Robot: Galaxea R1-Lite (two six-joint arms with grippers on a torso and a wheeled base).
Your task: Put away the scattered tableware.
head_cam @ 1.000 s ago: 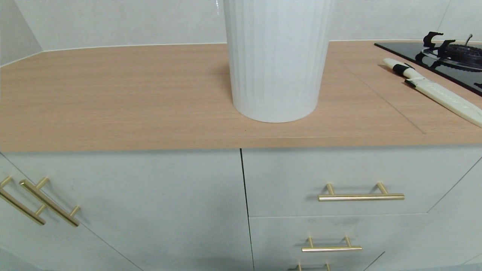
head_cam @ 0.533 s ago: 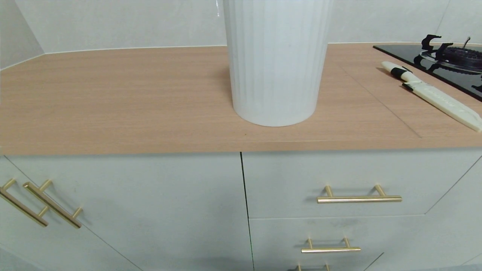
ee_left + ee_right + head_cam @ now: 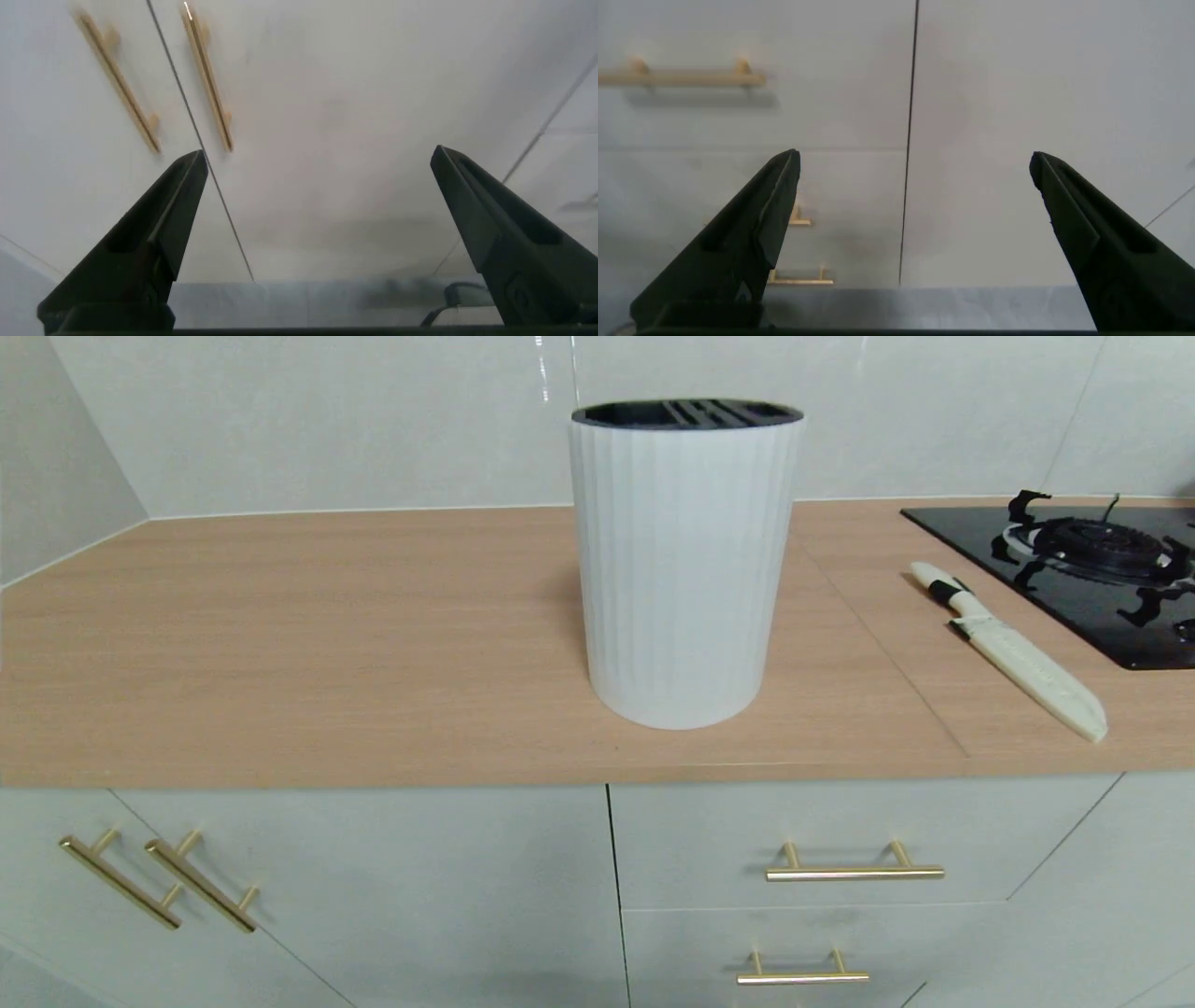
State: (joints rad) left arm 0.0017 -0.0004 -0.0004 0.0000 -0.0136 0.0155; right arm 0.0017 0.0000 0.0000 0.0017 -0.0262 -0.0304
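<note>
A cream knife (image 3: 1010, 652) with a black band on its handle lies on the wooden countertop (image 3: 280, 644), right of a tall white ribbed knife holder (image 3: 683, 569) whose black slotted top shows. My left gripper (image 3: 318, 159) stands open, low down in front of the cabinet doors, with nothing between its fingers. My right gripper (image 3: 915, 159) also stands open and holds nothing, facing the cabinet and drawer fronts.
A black gas hob (image 3: 1083, 569) sits at the counter's far right, just beyond the knife. Below the counter are grey cabinet doors with gold handles (image 3: 159, 882) and drawers with gold handles (image 3: 854, 872). A tiled wall runs behind the counter.
The whole head view has shifted: the camera has risen or tilted up, so the holder's top and more of the wall and hob now show. Nothing on the counter has moved.
</note>
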